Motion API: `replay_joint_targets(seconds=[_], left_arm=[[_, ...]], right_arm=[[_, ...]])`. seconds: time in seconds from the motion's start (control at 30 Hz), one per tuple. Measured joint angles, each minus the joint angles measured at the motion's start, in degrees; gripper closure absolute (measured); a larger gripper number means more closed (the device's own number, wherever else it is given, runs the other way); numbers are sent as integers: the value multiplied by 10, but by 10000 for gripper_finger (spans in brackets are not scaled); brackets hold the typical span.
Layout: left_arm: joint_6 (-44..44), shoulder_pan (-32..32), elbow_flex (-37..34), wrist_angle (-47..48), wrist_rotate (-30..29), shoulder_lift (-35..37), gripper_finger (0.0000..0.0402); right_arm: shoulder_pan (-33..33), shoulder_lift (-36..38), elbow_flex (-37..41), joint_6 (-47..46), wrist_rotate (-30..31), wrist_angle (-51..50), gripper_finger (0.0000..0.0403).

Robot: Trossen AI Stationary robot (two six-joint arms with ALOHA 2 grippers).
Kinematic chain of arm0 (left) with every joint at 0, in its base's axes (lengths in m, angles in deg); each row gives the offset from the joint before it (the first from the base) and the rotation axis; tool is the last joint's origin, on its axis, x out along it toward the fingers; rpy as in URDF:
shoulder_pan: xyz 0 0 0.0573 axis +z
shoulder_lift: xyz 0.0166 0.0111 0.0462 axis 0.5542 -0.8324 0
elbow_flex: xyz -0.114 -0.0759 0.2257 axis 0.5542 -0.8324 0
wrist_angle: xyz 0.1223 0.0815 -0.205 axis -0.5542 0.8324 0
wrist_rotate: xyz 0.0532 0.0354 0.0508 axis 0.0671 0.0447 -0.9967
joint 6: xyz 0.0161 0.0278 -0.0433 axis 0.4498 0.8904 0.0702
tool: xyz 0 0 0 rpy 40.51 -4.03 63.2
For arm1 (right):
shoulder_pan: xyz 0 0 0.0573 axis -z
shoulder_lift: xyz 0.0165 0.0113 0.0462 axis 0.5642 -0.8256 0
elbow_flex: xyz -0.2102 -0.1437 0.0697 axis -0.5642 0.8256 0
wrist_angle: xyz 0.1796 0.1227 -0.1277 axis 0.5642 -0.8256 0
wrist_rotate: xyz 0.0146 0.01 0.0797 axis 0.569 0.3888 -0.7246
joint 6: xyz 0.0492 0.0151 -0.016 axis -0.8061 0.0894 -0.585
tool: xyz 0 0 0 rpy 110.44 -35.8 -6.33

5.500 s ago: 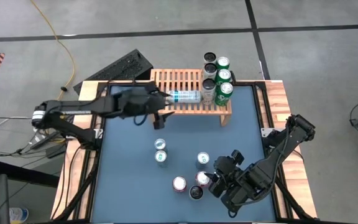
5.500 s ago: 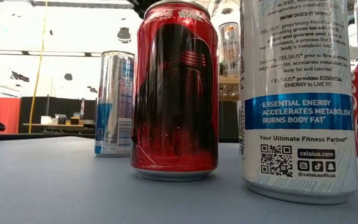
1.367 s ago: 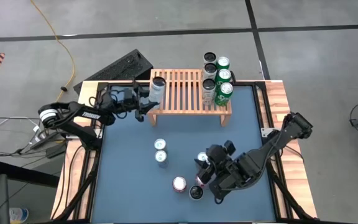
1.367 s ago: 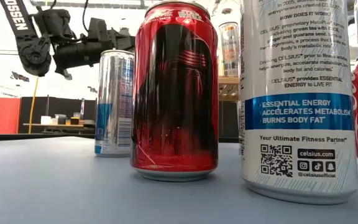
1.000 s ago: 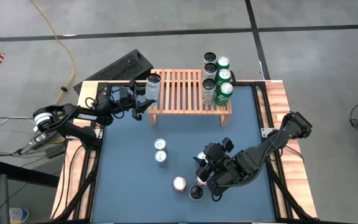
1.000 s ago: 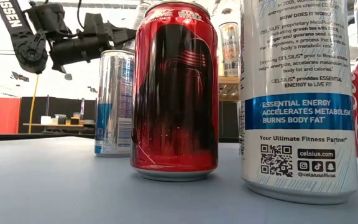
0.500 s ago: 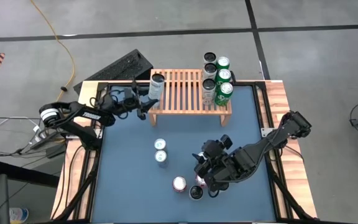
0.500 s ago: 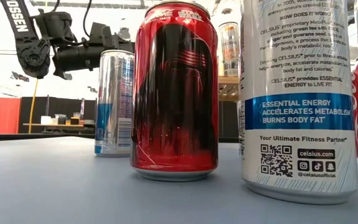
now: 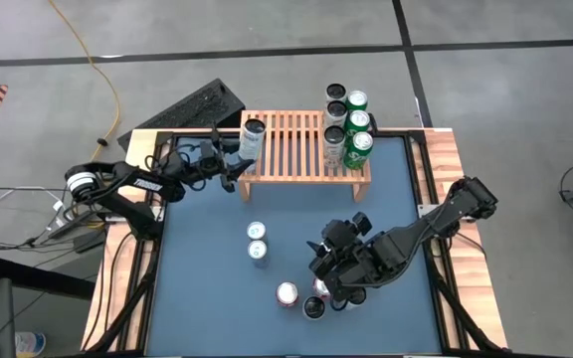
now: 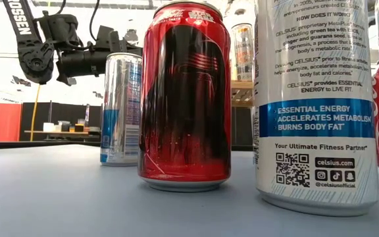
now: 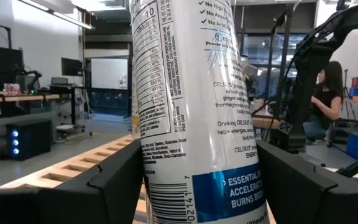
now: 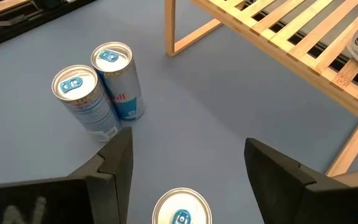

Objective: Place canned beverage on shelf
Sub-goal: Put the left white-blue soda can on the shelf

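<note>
The shelf (image 9: 301,149), a low light-wood slatted rack, stands at the table's far side. A tall white can (image 9: 253,137) stands about upright over its left end, with my left gripper (image 9: 239,159) shut on it from the table's left. The can's bottom is out of the left wrist view. Several cans (image 9: 351,124) stand on and behind the shelf's right end. My right gripper (image 12: 188,140) hangs open above the table's near right part. A silver can top (image 12: 180,208) shows below its fingers, untouched. My left gripper pinches the white can's side wall (image 11: 166,180), low on the can, between its two fingers (image 11: 120,180). The fingers come nearly level from the table's left, one on either side. The can stands about upright over the shelf's left end; whether its bottom rests on the slats is hidden.
Two blue-and-silver cans (image 9: 257,242) stand mid-table. A red can (image 9: 286,293) and a dark one (image 9: 313,308) stand near the front. A black slab lies beyond the table's far left corner. A person (image 11: 328,93) sits in the room beyond.
My left gripper has sunk a little with the white can and brought it a bit farther over the shelf's left end, nearer to upright. It has kept its hold.
</note>
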Motion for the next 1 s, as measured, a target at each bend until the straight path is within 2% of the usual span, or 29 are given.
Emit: replay_joint_targets(seconds=[0.47, 0.7, 1.0], left_arm=[[-20, -2, 2, 0, 5, -26, 138], [-54, -2, 2, 28, 74, -26, 138], [-46, -2, 3, 94, 90, -24, 138]], right_arm=[[0, 0, 0, 0, 0, 0, 159], [0, 0, 0, 0, 0, 0, 159], [0, 0, 0, 0, 0, -1, 159]])
